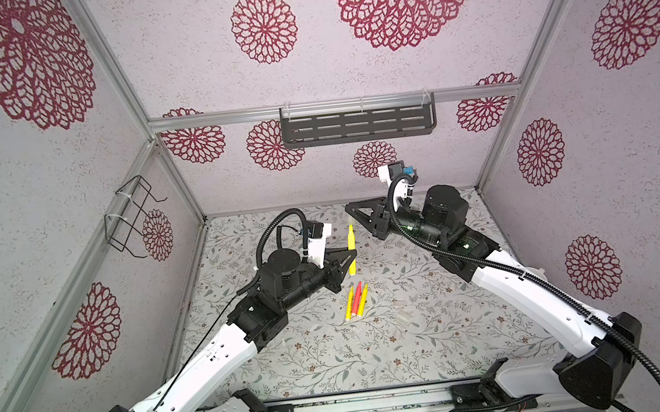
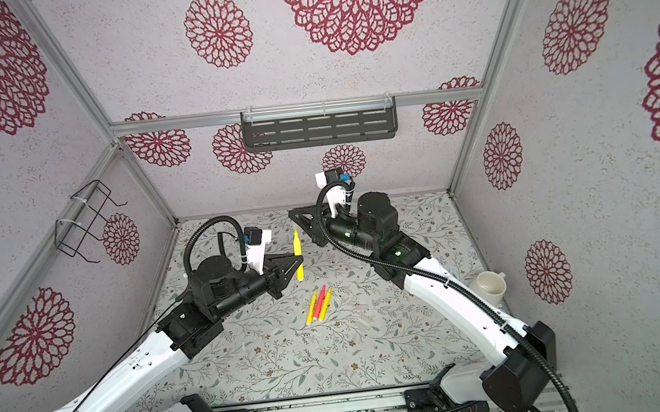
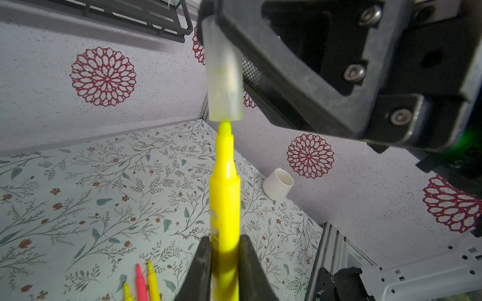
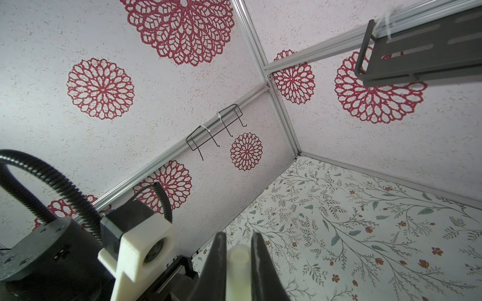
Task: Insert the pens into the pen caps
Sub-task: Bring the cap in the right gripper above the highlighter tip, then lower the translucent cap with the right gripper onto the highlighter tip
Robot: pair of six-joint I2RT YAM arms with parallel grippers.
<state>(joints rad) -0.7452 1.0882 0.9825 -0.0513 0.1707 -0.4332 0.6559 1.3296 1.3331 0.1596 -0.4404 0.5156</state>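
Note:
My left gripper (image 3: 225,238) is shut on a bright yellow pen (image 3: 225,198), with its tip pointing away from the fingers. In both top views this pen (image 1: 352,250) (image 2: 298,256) is held above the table's middle by the left gripper (image 1: 350,260). My right gripper (image 4: 238,234) is shut on a clear pen cap (image 4: 237,263). The same cap (image 3: 224,75) shows in the left wrist view, with the pen's tip right at its open end. In both top views the right gripper (image 1: 348,208) (image 2: 291,213) sits just beyond the pen's tip. Two yellow pens and a red-pink pen (image 1: 357,298) (image 2: 320,304) lie side by side on the table.
A loose clear cap (image 1: 403,318) (image 2: 364,321) lies on the floral table right of the three pens. A white cup (image 2: 491,287) (image 3: 277,183) stands by the right wall. A dark slotted shelf (image 1: 358,125) hangs on the back wall. A wire rack (image 1: 133,219) is on the left wall.

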